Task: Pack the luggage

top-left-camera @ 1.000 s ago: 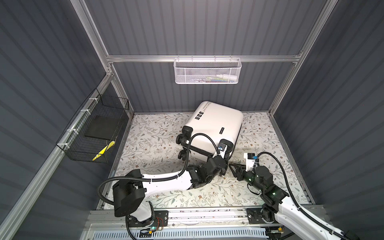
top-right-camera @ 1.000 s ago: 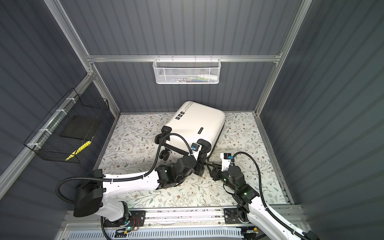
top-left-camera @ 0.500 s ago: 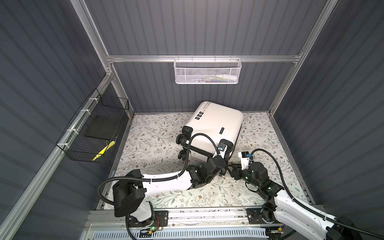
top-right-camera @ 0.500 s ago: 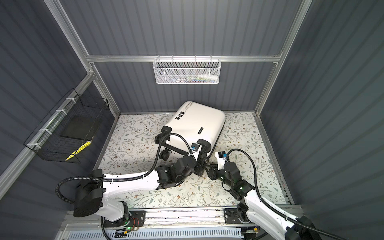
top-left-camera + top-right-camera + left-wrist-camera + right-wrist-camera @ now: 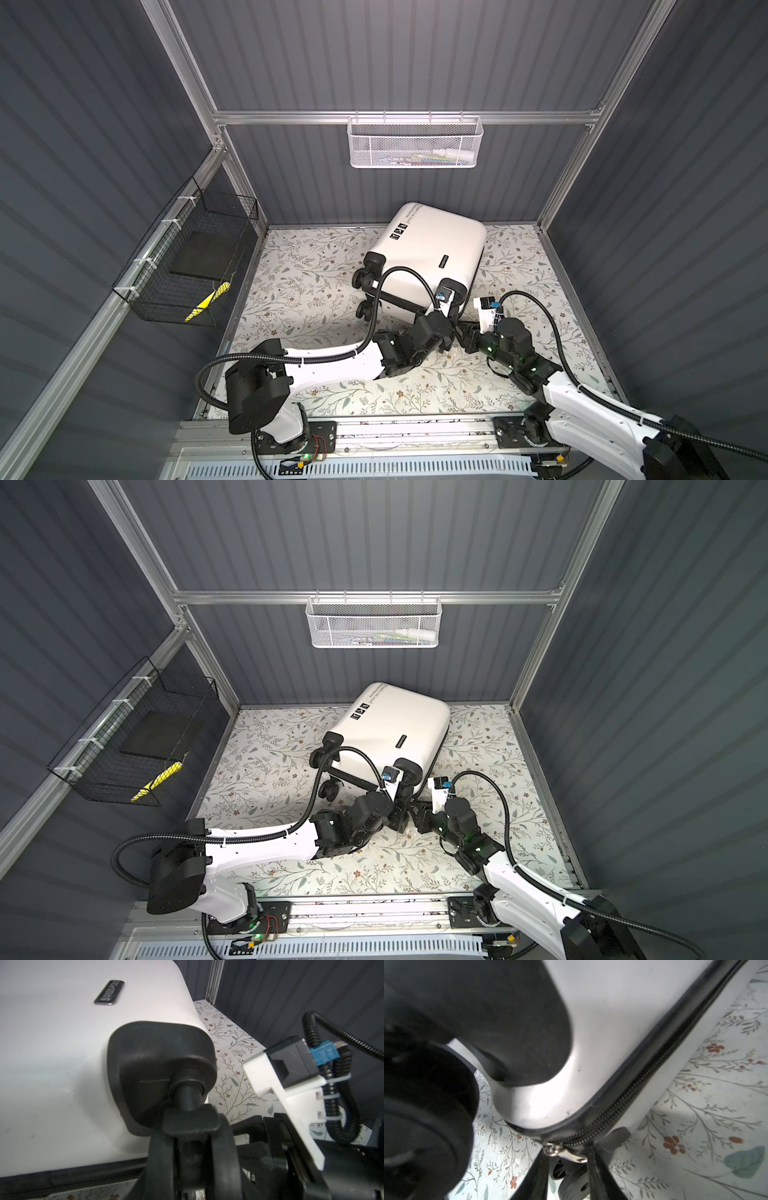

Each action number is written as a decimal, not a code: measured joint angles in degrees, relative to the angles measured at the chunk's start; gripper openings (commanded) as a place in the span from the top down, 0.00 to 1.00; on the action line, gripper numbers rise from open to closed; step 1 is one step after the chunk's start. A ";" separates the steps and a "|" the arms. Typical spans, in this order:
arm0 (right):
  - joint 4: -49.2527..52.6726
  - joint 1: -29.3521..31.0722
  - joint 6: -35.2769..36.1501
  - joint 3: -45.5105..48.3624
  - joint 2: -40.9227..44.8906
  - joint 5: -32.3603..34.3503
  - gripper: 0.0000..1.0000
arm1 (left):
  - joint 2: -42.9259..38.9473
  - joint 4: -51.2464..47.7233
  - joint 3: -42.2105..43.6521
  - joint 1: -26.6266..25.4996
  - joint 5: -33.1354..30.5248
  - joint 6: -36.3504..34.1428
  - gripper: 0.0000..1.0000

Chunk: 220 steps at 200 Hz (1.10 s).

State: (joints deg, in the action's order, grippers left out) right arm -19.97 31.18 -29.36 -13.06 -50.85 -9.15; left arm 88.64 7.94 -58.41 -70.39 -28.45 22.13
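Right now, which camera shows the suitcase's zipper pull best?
The right wrist view: the zipper pull sits close up between the right gripper's fingers. Both top views hide it behind the arms; the left wrist view shows only the suitcase shell and a wheel.

You have dark ribbed walls (image 5: pixel 415 54) round a floral bench (image 5: pixel 307 291), white mesh basket (image 5: pixel 413 145) at twelve o'clock, black wire basket (image 5: pixel 178 309) at nine.

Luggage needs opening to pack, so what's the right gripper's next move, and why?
The right gripper should probably close on the zipper pull: its fingers flank it, the luggage is zipped shut, the left gripper holds a wheel.
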 measured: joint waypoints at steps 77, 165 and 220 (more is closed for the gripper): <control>0.02 0.11 -1.07 0.00 -0.17 -0.46 1.00 | 0.00 -0.02 0.00 0.35 -0.02 0.00 1.00; 6.16 -0.04 -7.61 0.37 4.31 13.86 1.00 | -0.02 -0.02 0.02 0.37 -0.02 0.00 1.00; 1.86 -0.22 -6.03 1.86 3.02 8.09 0.84 | -0.39 0.59 0.66 0.37 -0.02 -0.02 1.00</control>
State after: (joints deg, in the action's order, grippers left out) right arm -18.11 30.96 -35.40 -11.20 -47.83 -1.06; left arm 88.25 8.54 -57.76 -70.02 -28.47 22.11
